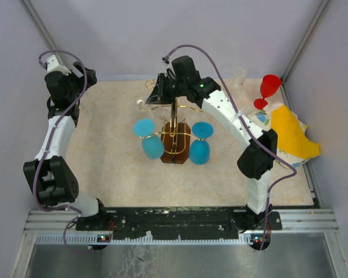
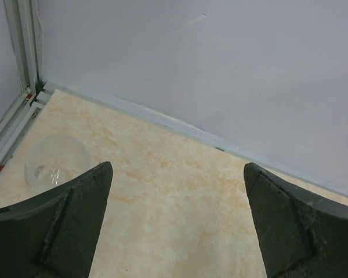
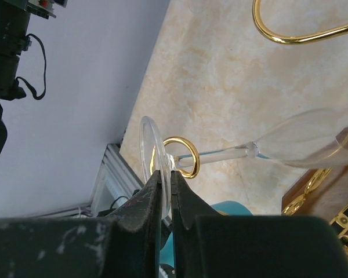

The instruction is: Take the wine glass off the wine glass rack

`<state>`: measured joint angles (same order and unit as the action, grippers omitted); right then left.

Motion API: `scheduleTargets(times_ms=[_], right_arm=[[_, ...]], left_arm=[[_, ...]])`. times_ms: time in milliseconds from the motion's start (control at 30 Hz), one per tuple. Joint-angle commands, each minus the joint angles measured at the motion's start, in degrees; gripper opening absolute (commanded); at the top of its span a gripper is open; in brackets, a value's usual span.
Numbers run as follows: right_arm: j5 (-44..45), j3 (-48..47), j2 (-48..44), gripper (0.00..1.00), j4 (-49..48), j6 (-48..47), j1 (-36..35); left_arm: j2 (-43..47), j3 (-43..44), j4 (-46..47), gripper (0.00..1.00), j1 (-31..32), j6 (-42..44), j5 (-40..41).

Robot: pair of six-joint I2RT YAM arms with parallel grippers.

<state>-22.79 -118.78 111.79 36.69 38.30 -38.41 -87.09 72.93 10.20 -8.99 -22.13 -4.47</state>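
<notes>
Marbled beige tabletop, pale walls round it. Wine glass rack (image 1: 177, 152) stands mid-table. The clear wine glass (image 3: 304, 139) hangs from the rack, its foot caught in a gold loop (image 3: 182, 157). Its long axis runs along the stem, foot at the loop, bowl pointing toward the rack's wooden base. My right claw (image 3: 164, 184) is pinched tight on the rim of that foot (thin disc between the fingers). My left claw (image 2: 177, 220) gapes wide, well left of the rack, holding nothing.
</notes>
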Motion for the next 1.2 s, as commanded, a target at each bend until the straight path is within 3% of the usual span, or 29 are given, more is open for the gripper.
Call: scheduleTargets(times_ms=[0,400,533,867,1167], right_arm=[[-5.5,2.1,-3.1,0.01,-7.3,3.2,0.5],[-14.4,4.7,-3.1,0.0,-17.6,8.4,0.8],[-16.1,5.4,-4.1,0.0,-17.1,8.3,0.8],[-13.3,17.3,-14.4,0.0,-15.5,6.3,2.8],[-12.0,16.6,-14.4,0.0,-15.1,5.0,7.2]], left_arm=[[1.9,1.1,-0.3,1.0,0.2,-0.1,-1.0],[2.0,1.0,-0.5,1.0,0.3,-0.3,-1.2],[2.1,0.9,-0.5,1.0,0.3,-0.5,-1.4],[2.8,1.9,-3.1,1.0,0.3,-1.3,-2.5],[3.9,1.9,-5.6,1.0,0.2,-4.0,-6.6]])
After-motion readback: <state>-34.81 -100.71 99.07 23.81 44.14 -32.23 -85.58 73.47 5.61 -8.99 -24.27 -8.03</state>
